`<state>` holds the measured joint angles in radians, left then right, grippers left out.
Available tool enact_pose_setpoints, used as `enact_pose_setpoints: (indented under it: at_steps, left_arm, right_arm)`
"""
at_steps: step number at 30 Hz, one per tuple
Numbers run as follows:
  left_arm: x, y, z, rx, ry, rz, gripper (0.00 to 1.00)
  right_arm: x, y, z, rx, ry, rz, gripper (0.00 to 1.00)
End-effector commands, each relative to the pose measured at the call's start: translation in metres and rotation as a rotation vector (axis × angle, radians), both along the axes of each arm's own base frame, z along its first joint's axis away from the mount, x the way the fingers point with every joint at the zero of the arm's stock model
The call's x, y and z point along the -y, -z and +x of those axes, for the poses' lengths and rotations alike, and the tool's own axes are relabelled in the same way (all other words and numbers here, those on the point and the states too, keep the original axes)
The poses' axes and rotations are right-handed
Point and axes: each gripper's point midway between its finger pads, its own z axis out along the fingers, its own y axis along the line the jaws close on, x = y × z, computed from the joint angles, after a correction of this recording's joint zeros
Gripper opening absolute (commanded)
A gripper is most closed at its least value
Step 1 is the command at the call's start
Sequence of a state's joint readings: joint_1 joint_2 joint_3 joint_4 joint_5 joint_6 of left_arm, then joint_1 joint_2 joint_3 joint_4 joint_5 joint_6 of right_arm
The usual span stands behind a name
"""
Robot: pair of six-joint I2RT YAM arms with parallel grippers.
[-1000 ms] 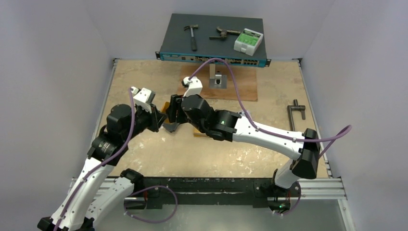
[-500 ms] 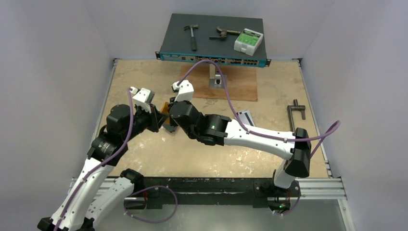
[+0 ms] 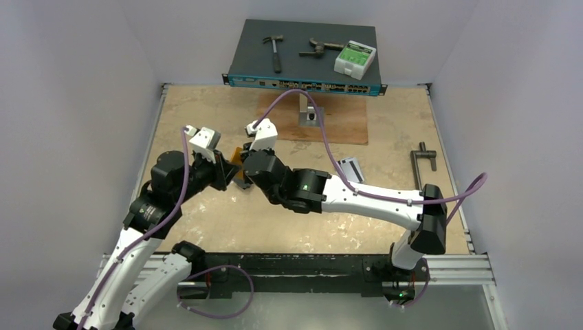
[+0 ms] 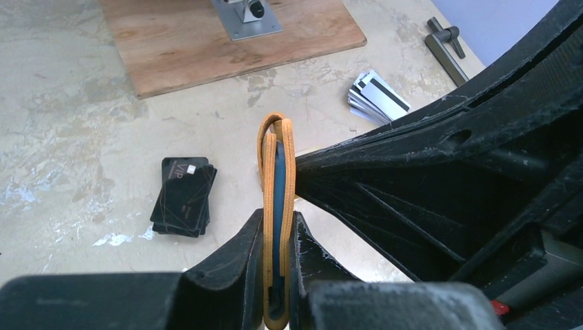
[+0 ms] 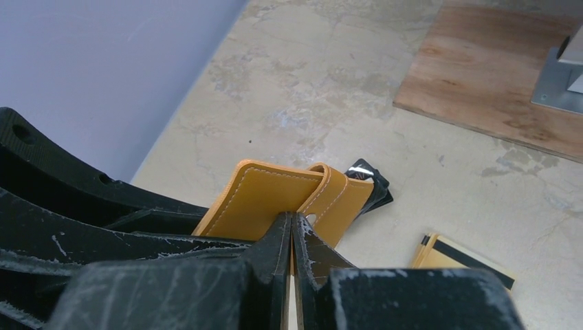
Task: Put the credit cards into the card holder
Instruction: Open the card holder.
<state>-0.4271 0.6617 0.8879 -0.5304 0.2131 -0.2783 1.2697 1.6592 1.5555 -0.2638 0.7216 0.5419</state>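
The orange card holder [image 4: 277, 172] hangs edge-on above the table, with my left gripper [image 4: 278, 223] shut on its lower edge. My right gripper [image 5: 291, 218] is shut on the holder's [image 5: 261, 196] flap, just by the snap tab [image 5: 328, 189]. In the top view the two grippers meet at left centre, and only a sliver of the holder [image 3: 236, 152] shows there. A silver-grey stack of credit cards [image 4: 377, 96] lies on the table to the right. A yellow-orange stack with a black stripe [image 5: 459, 260] lies below my right gripper.
A stack of black cards [image 4: 183, 196] lies on the table under the holder. A wooden board [image 3: 313, 118] with a metal bracket [image 3: 309, 111] sits behind. At the back edge a network switch [image 3: 306, 58] carries a hammer, pliers and a green-white box. A metal handle [image 3: 423, 161] lies at the right.
My right gripper has turned a little in place, and its jaws have closed on the holder's flap. The silver-grey card stack is now uncovered. The left gripper has stayed still.
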Motion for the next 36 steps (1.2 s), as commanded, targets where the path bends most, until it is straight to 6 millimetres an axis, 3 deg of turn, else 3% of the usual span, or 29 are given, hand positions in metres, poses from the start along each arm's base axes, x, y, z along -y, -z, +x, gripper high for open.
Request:
enact_pose_setpoints:
  at_steps: [1,4,13,19,21,22,24,27,31,36]
  left_arm:
    - [0.011,-0.033,-0.01,0.083,0.066,-0.079,0.0]
    - [0.009,-0.032,-0.01,0.086,0.059,-0.068,0.0]
    - [0.006,-0.033,-0.01,0.097,0.05,-0.046,0.0]
    - [0.006,-0.033,-0.01,0.097,0.054,-0.045,0.0]
    - [0.006,-0.032,-0.009,0.095,0.049,-0.043,0.0]
    - [0.005,-0.032,-0.008,0.094,0.044,-0.041,0.0]
    - [0.004,-0.032,-0.006,0.096,0.036,-0.038,0.0]
    - [0.005,-0.032,-0.004,0.098,0.033,-0.037,0.0]
    - [0.007,-0.031,-0.004,0.096,0.042,-0.042,0.0]
    - [0.007,-0.033,-0.007,0.098,0.051,-0.05,0.0]
  right_arm:
    - [0.04,0.007,0.02,0.051,0.153,-0.113,0.0]
    - [0.051,0.015,0.017,0.034,0.166,-0.143,0.0]
    - [0.088,0.017,0.014,0.056,0.224,-0.193,0.0]
    - [0.096,0.017,0.011,0.05,0.211,-0.198,0.0]
    - [0.091,0.004,0.006,0.064,0.164,-0.174,0.0]
    - [0.086,-0.003,0.003,0.07,0.135,-0.153,0.04]
    - [0.078,-0.013,-0.009,0.07,0.084,-0.102,0.33]
    - [0.064,-0.028,-0.024,0.062,0.022,-0.028,0.54]
    - [0.042,-0.044,-0.036,0.041,-0.044,0.056,0.6]
    - [0.019,-0.046,-0.032,0.05,-0.062,0.047,0.59]
